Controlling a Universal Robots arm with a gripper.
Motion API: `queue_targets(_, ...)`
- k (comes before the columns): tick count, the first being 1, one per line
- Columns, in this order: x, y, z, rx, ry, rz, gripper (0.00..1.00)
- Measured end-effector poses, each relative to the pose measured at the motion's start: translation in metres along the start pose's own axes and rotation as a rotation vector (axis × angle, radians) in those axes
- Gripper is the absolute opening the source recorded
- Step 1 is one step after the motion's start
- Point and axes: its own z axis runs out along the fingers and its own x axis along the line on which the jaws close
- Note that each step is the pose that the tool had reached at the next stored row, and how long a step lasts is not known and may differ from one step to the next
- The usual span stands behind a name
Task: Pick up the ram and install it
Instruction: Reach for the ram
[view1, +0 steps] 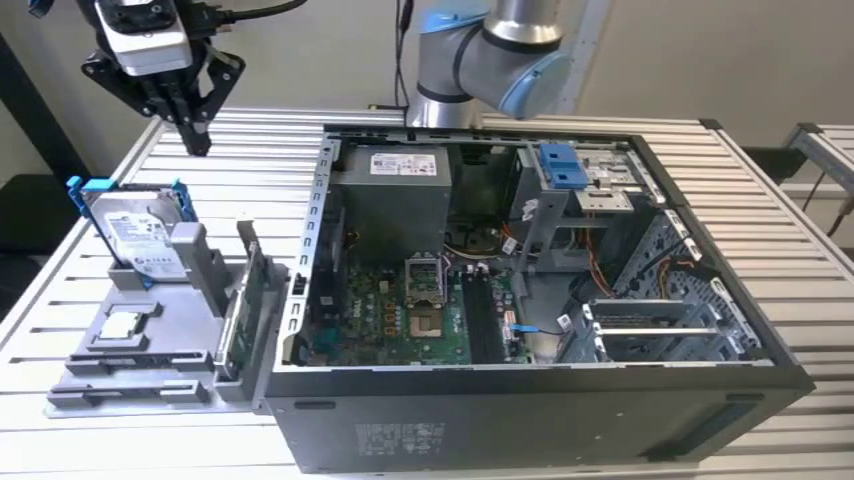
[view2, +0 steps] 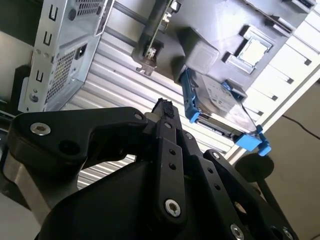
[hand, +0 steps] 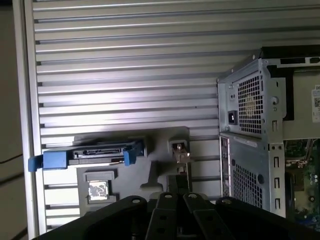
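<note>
Above the table's (view1: 274, 140) far left, the gripper (view1: 198, 142) hangs, jaws closed together, beyond the hard drive (view1: 134, 235).

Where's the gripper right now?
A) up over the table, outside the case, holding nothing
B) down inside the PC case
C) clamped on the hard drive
A: in the exterior view the gripper hangs above the slatted table, above and apart from the hard drive and outside the open case, with nothing in its grasp.
</note>
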Motion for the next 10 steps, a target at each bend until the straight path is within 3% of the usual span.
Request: queue_targets(10, 0.0244, -0.0023, 0.0002, 0.0002, 0.0012, 0.0, 0.11)
